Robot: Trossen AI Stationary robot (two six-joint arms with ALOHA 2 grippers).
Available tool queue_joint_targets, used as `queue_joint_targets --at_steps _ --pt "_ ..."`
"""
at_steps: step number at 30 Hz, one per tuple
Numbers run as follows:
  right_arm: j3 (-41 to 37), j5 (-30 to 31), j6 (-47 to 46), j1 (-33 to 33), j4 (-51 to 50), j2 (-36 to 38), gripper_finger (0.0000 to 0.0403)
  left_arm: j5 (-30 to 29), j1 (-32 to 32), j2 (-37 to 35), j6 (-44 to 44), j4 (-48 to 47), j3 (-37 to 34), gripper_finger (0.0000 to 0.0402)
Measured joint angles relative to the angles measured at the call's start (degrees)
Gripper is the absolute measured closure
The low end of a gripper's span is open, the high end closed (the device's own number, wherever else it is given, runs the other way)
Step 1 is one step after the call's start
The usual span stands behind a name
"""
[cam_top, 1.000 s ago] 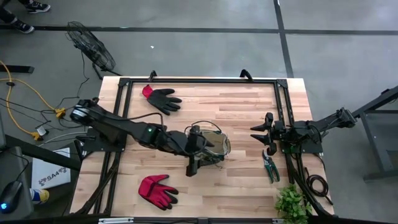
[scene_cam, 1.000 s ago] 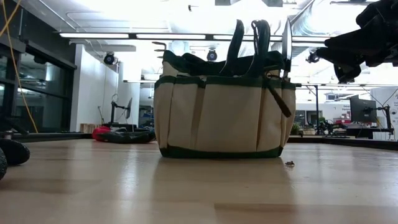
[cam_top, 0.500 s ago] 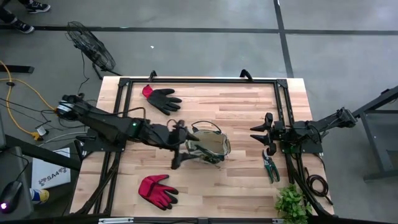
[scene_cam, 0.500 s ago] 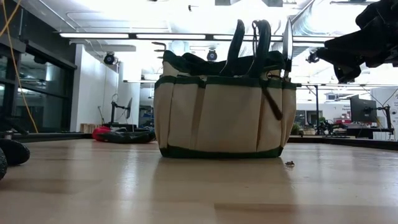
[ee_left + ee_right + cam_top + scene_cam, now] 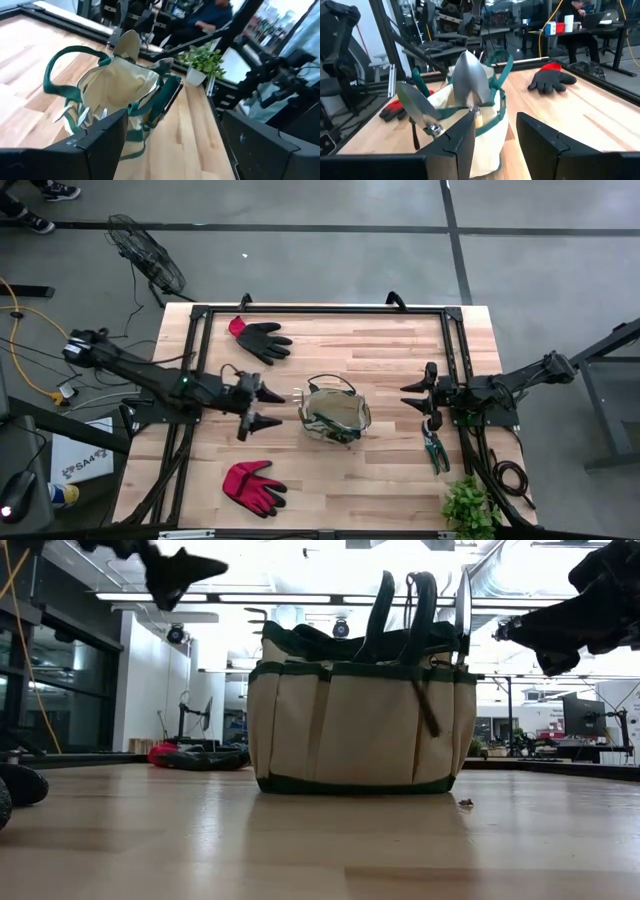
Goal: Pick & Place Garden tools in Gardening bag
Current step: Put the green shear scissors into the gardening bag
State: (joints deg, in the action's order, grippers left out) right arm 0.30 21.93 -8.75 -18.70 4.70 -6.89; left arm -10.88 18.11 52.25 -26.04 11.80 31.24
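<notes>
The gardening bag (image 5: pixel 335 413) is standing upright near the middle of the counter (image 5: pixel 390 470), with silver trowel blades (image 5: pixel 472 85) sticking up out of it. The left gripper (image 5: pixel 259 409) is hanging above the counter at the bag's 9 o'clock, jaws spread wide and holding nothing. The right gripper (image 5: pixel 414 397) is hovering at the bag's 3 o'clock, jaws partly spread and empty, just beside the green-handled pruners (image 5: pixel 435 448) lying at 4 o'clock; the black-and-red glove (image 5: pixel 260 339) is lying at 11 o'clock and the red glove (image 5: pixel 253 486) at 7 o'clock.

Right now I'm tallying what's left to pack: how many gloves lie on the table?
2: the black-and-red glove near the far edge, and the red glove near the front edge. Neither is in the gardening bag.
</notes>
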Motion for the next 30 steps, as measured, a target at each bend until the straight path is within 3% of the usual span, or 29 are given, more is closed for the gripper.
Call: queue_joint_targets --at_steps 10,20,30 --pt "0.0 0.0 0.0 0.0 0.1 -0.6 0.0266 1.5 0.0 -9.9 6.6 11.7 -12.0 0.0082" --pt "0.0 0.0 0.0 0.0 0.1 -0.7 0.0266 7.8 -0.1 -16.1 16.7 19.8 -20.0 0.0082" --pt "0.0 0.0 0.0 0.0 0.1 -0.7 0.0266 9.0 -0.1 -22.5 16.8 24.4 -27.8 0.0082"
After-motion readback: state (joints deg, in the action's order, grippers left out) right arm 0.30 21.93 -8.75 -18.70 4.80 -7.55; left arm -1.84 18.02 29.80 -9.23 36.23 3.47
